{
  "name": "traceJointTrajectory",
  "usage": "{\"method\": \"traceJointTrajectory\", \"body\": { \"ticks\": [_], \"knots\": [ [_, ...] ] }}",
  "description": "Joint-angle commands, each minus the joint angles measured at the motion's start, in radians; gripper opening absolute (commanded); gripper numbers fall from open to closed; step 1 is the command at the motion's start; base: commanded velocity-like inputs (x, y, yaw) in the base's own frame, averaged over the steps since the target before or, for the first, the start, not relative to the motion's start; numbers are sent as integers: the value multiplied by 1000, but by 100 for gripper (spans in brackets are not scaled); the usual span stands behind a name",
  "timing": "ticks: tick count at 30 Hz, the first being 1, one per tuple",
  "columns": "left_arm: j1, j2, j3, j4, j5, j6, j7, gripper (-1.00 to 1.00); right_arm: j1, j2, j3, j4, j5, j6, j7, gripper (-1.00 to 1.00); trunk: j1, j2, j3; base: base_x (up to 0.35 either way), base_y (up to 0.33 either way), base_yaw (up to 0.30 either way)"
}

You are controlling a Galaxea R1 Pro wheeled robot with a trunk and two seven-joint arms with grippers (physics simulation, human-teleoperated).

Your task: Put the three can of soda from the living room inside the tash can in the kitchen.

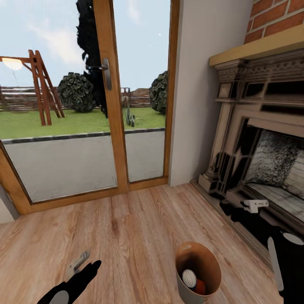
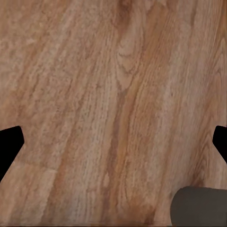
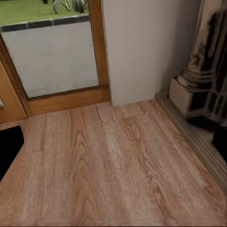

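Looking down, floor: pale wood floor (image 1: 126, 236) runs from the glass doors to the hearth, grain lines clear in both wrist views.
Room: the living room; glass doors (image 1: 84, 105) in a wood frame fill the 11 o'clock part of the head view, with a metal door handle (image 1: 105, 72) on the middle post. Through the glass show lawn, bushes and a wooden swing frame (image 1: 42, 88).
Wall: a plain pale wall strip (image 1: 198, 105) stands at 1 o'clock between door frame and fireplace.
Fireplace: brick fireplace (image 1: 261, 139) with a carved pale surround and a pale mantel at 3 o'clock.
Left arm: black forearm low at 7 o'clock, left tool (image 1: 80, 264) pointing up and away over the floor. In the left wrist view its black fingertips (image 2: 9, 144) sit at opposite edges, spread wide apart with bare floor between them.
Right arm: black and white links at 4 o'clock beside the hearth; right tool (image 1: 255, 205) is pale and small there, and whether it is apart or together cannot be told.
Container: the tash can (image 1: 185, 276) stands on the floor at 5 o'clock, tan inside.
Contents: an orange can of soda (image 1: 193, 280) with a silver top lies inside it, leaning on the wall.
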Motion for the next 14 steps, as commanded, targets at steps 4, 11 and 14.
{"method": "traceJointTrajectory", "body": {
  "ticks": [4,11,14],
  "knots": [
    [0,0,-37,119,-47,-1,-2,100,9,11,-2,36,2,3,-2,100,0,0,0,0,0,0],
    [0,7,-95,275,-126,-13,-88,100,15,33,-2,101,3,5,-2,100,0,0,0,0,0,0],
    [12,12,-98,288,-126,-17,-142,100,15,36,-3,105,3,5,-2,100,0,0,0,0,0,0]
  ]
}}
